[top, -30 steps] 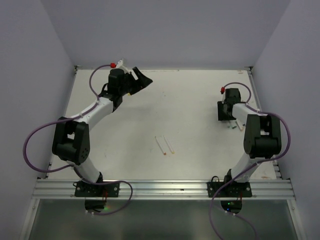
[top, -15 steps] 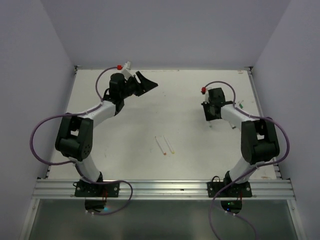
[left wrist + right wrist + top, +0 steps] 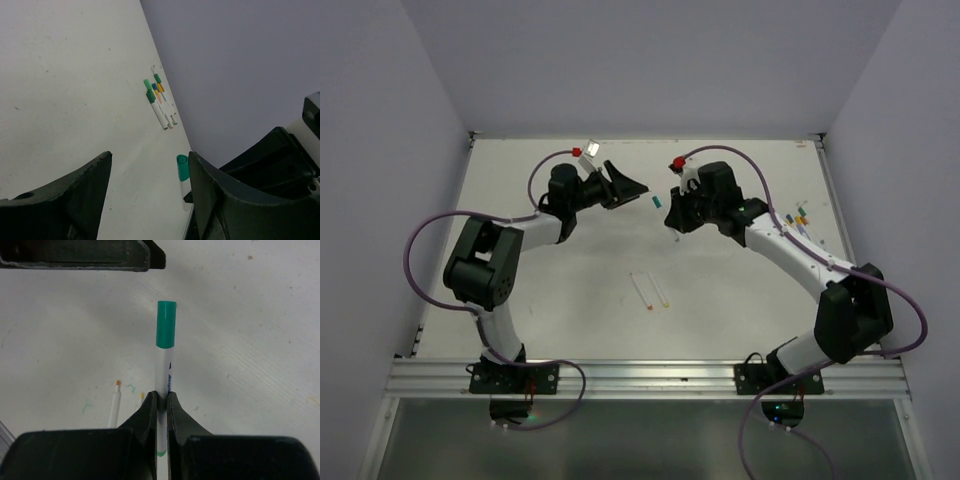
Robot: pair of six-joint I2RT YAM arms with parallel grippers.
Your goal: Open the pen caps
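Closest to me, two uncapped pens (image 3: 650,290) lie on the table (image 3: 570,290). Farther out, my right gripper (image 3: 161,399) pinches a white pen (image 3: 164,371), green cap (image 3: 166,324) on. My left gripper (image 3: 632,188) is spread wide just beside it. Off right lie more pens (image 3: 795,220).

Right tool (image 3: 161,400) now mid-table from the right edge, green-capped pen (image 3: 165,371) up near the left tool (image 3: 150,156)

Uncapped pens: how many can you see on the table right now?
2: an orange-tipped pen and a yellow-tipped pen, side by side mid-table. The pile near the right edge is too small to judge, so more may be there.
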